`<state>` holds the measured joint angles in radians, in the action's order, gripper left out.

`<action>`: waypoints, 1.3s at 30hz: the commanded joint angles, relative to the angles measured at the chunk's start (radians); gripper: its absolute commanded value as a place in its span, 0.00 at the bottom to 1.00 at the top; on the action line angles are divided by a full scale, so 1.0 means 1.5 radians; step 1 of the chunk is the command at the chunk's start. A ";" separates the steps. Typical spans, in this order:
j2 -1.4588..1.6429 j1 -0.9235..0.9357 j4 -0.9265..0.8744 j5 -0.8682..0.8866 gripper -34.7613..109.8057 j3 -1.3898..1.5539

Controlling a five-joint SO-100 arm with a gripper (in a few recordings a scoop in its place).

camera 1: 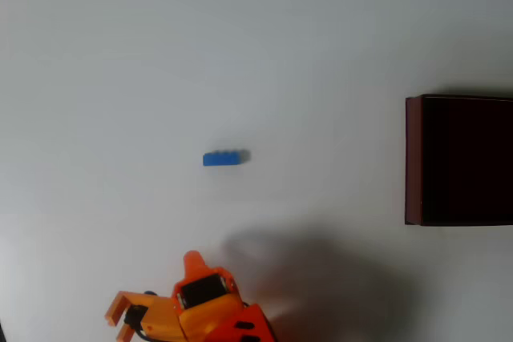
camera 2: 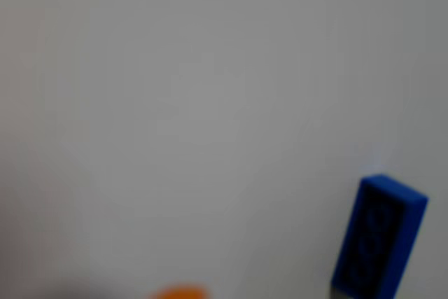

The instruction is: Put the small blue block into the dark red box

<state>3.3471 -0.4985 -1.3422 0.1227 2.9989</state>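
From overhead we see the small blue block lying alone on the white table, well left of the dark red box. The orange gripper sits near the bottom edge, apart from the block; we cannot tell how far it is open. At the wrist we find the block lower right, blurred.

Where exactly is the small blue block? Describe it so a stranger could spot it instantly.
In the overhead view, start at the dark red box on the right edge of the white table and look left, toward the middle. The small blue block lies there alone, flat, above the orange gripper. It is the one blue thing, a tiny elongated brick.
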 commanded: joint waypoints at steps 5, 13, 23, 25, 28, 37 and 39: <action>0.007 -0.007 -0.003 0.013 0.24 0.005; 0.007 -0.007 -0.003 0.013 0.24 0.005; 0.009 -0.019 -0.002 0.021 0.24 0.005; 0.010 -0.036 -0.002 0.051 0.25 -0.003; 0.011 -0.050 0.008 0.059 0.29 -0.008; -0.028 -0.005 0.029 0.028 0.37 -0.074; -0.104 0.001 0.057 0.018 0.38 -0.104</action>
<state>3.2889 -0.5139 -1.3008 0.1641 2.9253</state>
